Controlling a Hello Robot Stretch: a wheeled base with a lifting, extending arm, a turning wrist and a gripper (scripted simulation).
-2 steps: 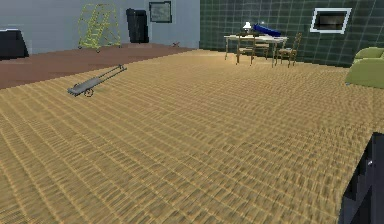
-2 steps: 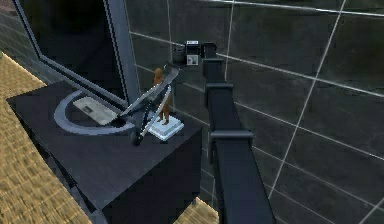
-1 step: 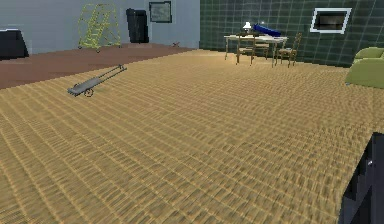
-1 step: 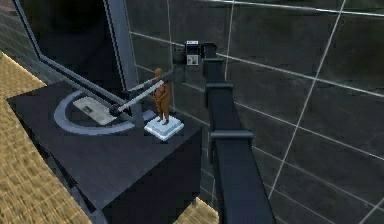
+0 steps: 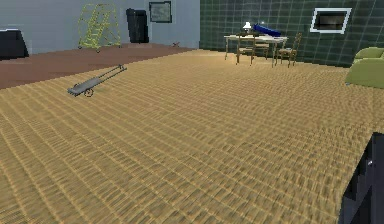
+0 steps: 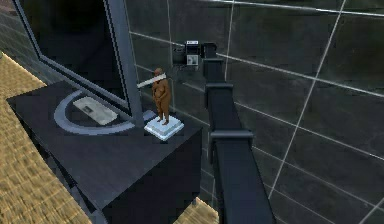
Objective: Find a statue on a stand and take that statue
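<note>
Looming at the left, a large black flat-screen television (image 6: 70, 45) sits on a dark boxy worktop (image 6: 110, 165). A dark square arm (image 6: 235, 150) reaches out along the worktop's right side. At that right edge stands a small brown upright statue on a white square base (image 6: 161, 97), just under the gripper (image 6: 152, 80). I cannot tell whether the gripper holds anything.

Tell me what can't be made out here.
Arm side view: whether the gripper holds the statue, which stands on the stand at its far end.
Arm side view: the television's top, cut off by the upper edge.
Forward view: things on the far table, too small to name.
Forward view: dark shape cut off at the bottom right corner.
</note>
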